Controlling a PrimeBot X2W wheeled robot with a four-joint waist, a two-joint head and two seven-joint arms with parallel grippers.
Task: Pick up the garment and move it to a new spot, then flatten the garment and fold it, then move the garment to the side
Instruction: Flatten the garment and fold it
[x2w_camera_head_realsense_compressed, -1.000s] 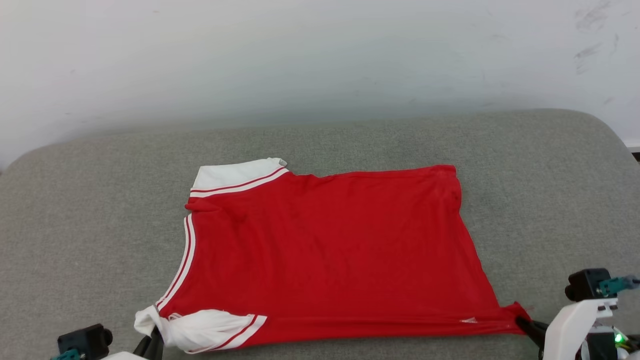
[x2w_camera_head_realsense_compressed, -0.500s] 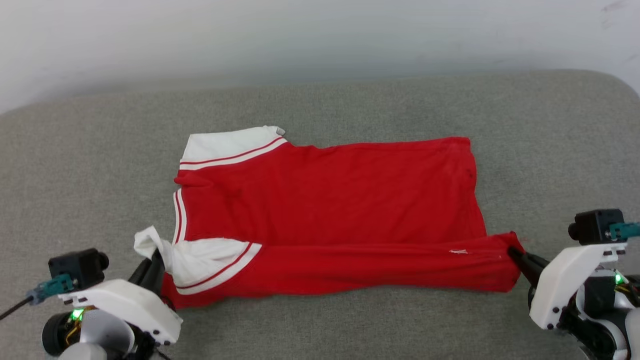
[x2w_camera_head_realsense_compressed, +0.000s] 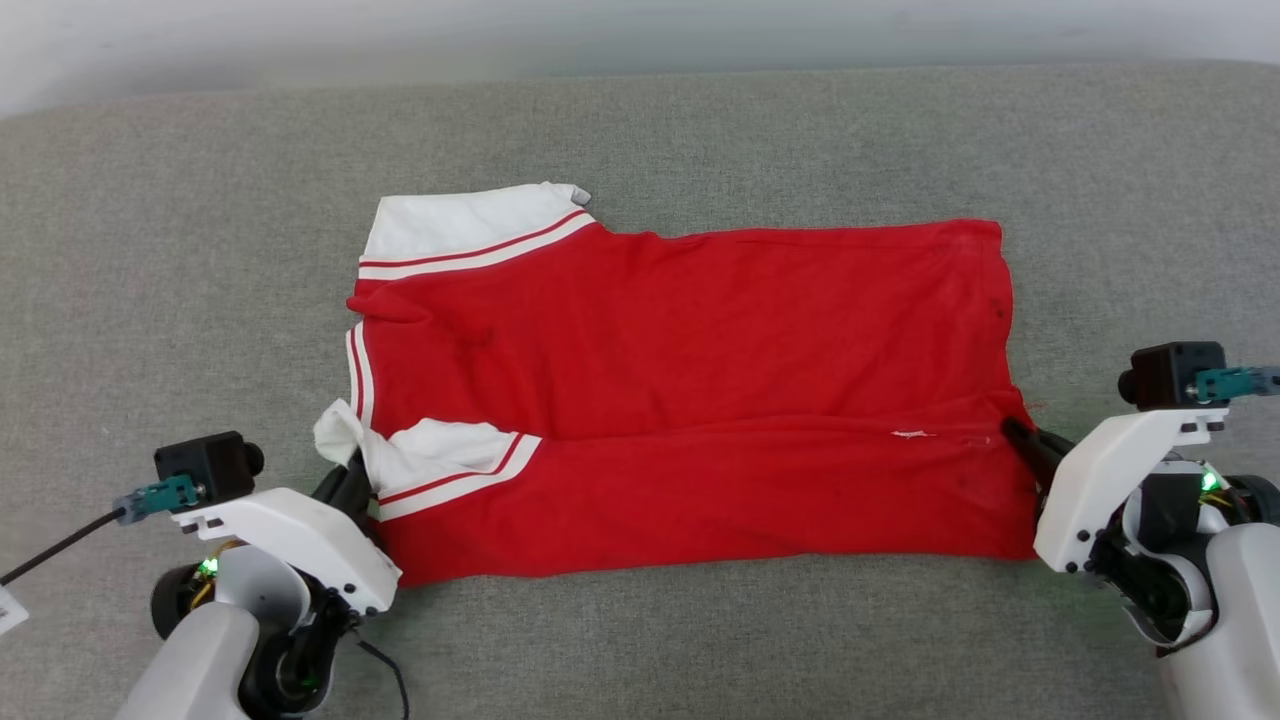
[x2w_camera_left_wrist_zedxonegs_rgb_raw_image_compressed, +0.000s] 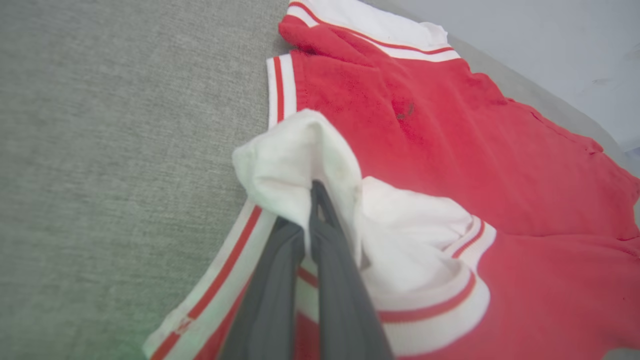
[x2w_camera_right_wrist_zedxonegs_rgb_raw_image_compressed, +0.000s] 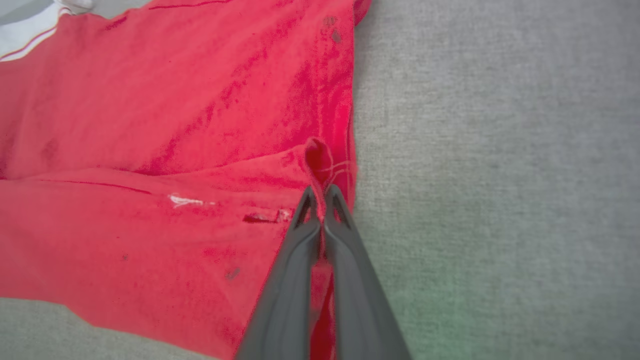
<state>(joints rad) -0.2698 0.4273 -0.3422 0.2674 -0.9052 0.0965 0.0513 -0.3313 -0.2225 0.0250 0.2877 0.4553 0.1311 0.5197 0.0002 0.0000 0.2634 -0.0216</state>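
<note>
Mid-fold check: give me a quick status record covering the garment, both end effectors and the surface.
garment: red jersey shirt with white sleeves, plain red side up, no lettering visible
surface: grey fabric cushion
fold: near strip doubled over the body, its edge lying about halfway across
left end effector: shut on the near white sleeve
right end effector: shut on the red hem corner
far sleeve: lying flat on the cushion
</note>
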